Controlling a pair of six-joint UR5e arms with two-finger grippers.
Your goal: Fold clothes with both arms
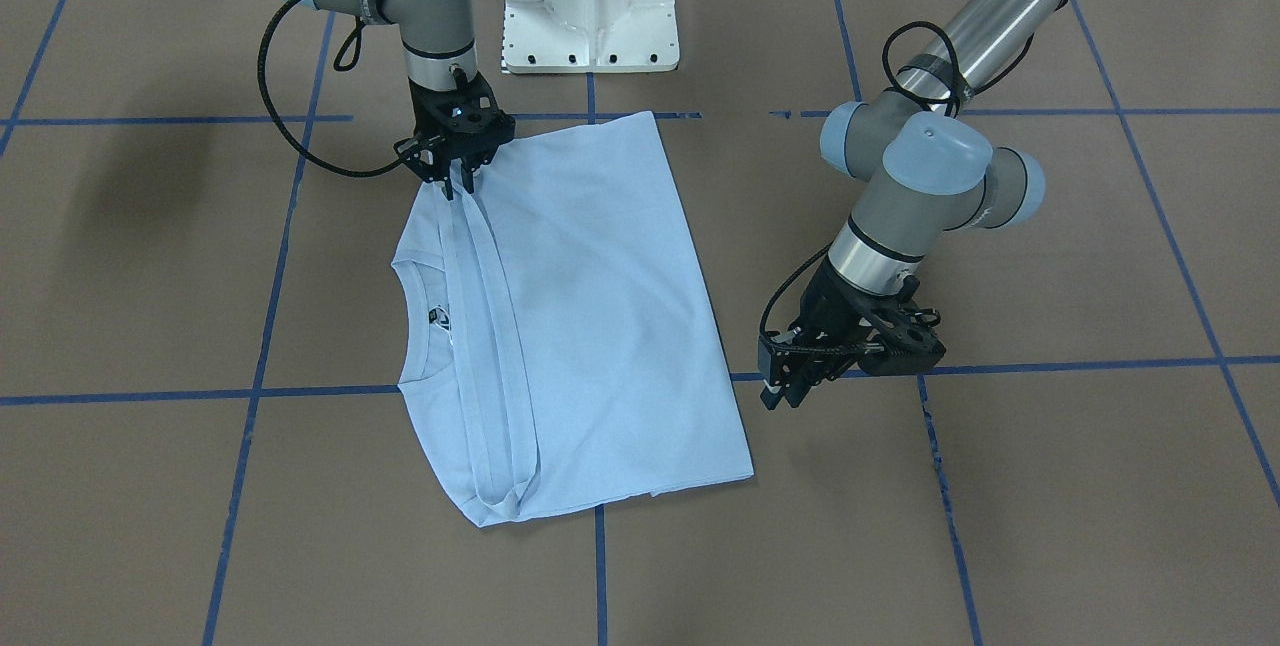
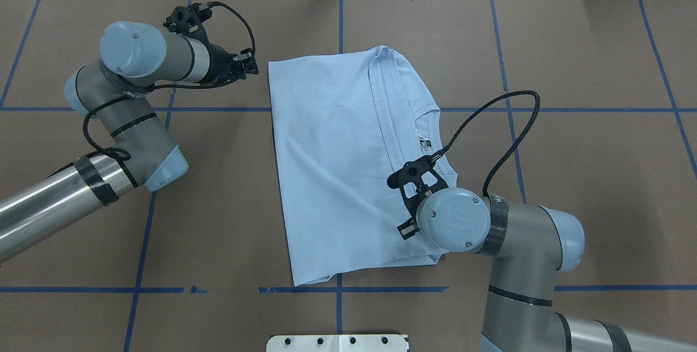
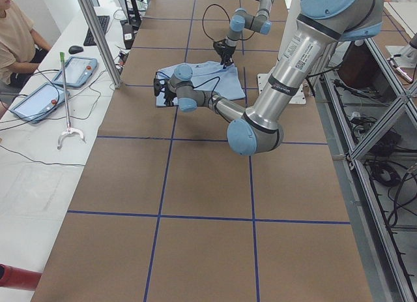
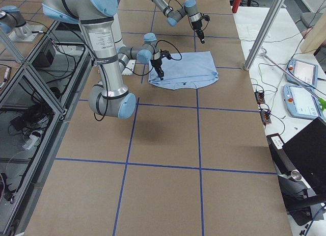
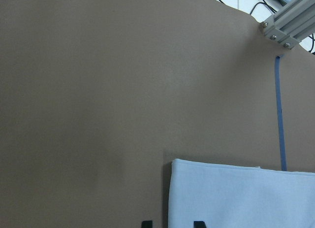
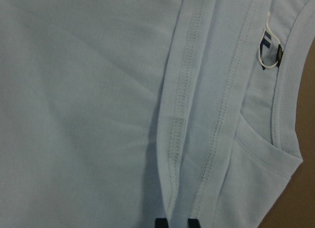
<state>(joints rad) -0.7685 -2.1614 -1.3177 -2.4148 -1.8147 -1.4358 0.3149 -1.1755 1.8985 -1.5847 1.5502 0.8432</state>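
The light blue T-shirt (image 1: 600, 306) lies folded crosswise on the brown table, and it also shows in the overhead view (image 2: 326, 167). Its collar (image 1: 402, 326) and neck label (image 1: 440, 316) face the view's left. The palm print is hidden. My right gripper (image 1: 457, 188) points down at the shirt's corner nearest the robot base. Its jaws stand close together on the bottom hem (image 6: 177, 139), which runs in between them (image 6: 177, 222). My left gripper (image 1: 785, 391) hovers beside the shirt's folded end, off the cloth. It is open and empty (image 5: 172, 223), with the shirt's corner (image 5: 236, 193) just ahead.
The white pedestal base (image 1: 590, 6) stands behind the shirt. Blue tape lines (image 1: 250, 392) grid the table. A metal frame post (image 5: 290, 23) stands at the table's far edge. An operator (image 3: 16, 41) sits at a side bench with tablets (image 3: 78, 70).
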